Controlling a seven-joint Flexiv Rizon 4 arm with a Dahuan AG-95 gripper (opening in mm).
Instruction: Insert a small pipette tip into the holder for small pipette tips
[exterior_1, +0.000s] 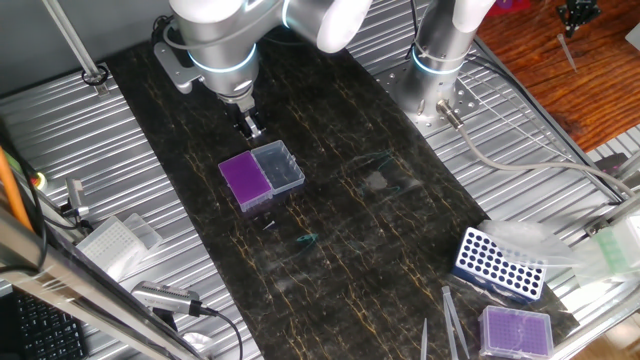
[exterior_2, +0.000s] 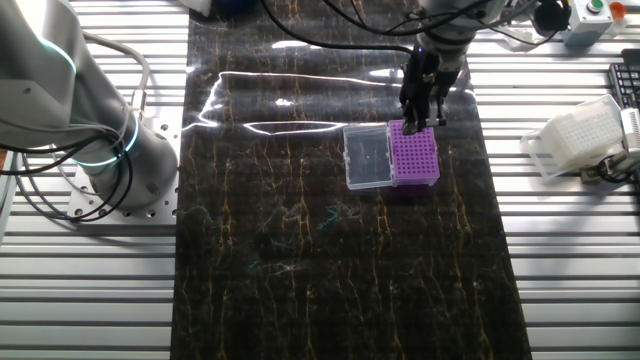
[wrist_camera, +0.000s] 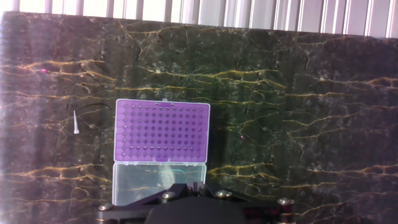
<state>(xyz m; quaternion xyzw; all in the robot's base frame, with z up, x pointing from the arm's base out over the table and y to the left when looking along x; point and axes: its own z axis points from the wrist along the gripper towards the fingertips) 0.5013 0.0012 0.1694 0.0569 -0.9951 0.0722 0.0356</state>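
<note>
Pincer: the pincer (exterior_1: 251, 127) hangs above the dark mat, just behind the purple box; fingers close together, nothing seen between them, though I cannot tell whether they are fully closed.
Holder: the holder for small pipette tips (wrist_camera: 161, 133) lies straight ahead of the pincer in the hand view, purple grid top beside its clear lid panel (wrist_camera: 160, 180); I cannot tell what its holes contain.
Tip: the small pipette tip (wrist_camera: 74, 122) is a pale slender taper, lying flat on the mat (wrist_camera: 311, 112) to the left of the holder, apart from it.
Room: bare mat on all sides of the holder; the blue rack (exterior_1: 500, 264) and lidless purple box (exterior_1: 516, 330) sit well away at the mat's far corner.
</note>
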